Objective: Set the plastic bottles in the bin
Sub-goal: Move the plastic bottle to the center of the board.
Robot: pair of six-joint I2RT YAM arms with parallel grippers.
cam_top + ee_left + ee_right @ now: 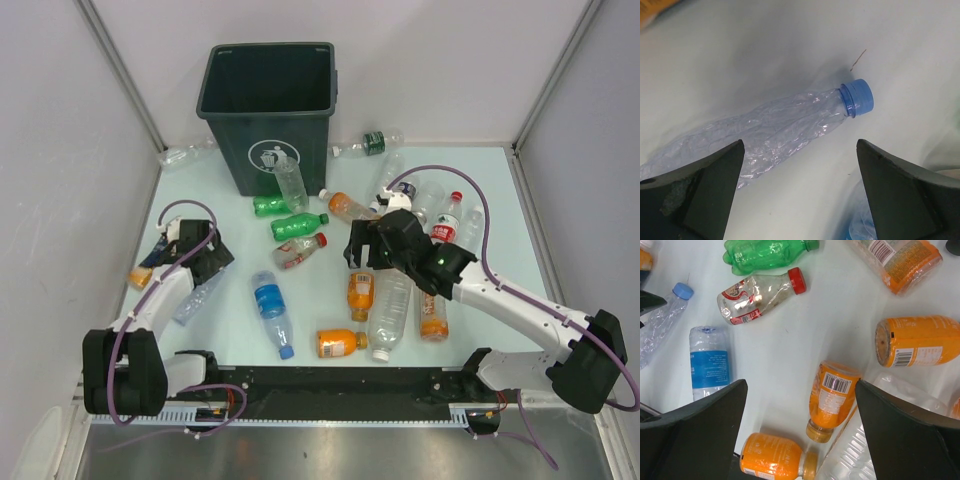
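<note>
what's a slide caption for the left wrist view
Open left gripper above a crumpled clear bottle with blue cap.

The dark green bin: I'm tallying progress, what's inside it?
The dark green plastic bin shows only dark inner walls from above, no bottle. Its floor is hidden by shadow and the front wall, so I cannot rule one out.

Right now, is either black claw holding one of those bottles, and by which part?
Nothing is held. The left gripper stands open over a crushed clear plastic bottle with a blue cap; the right gripper stands open over a small orange-filled plastic bottle.
</note>
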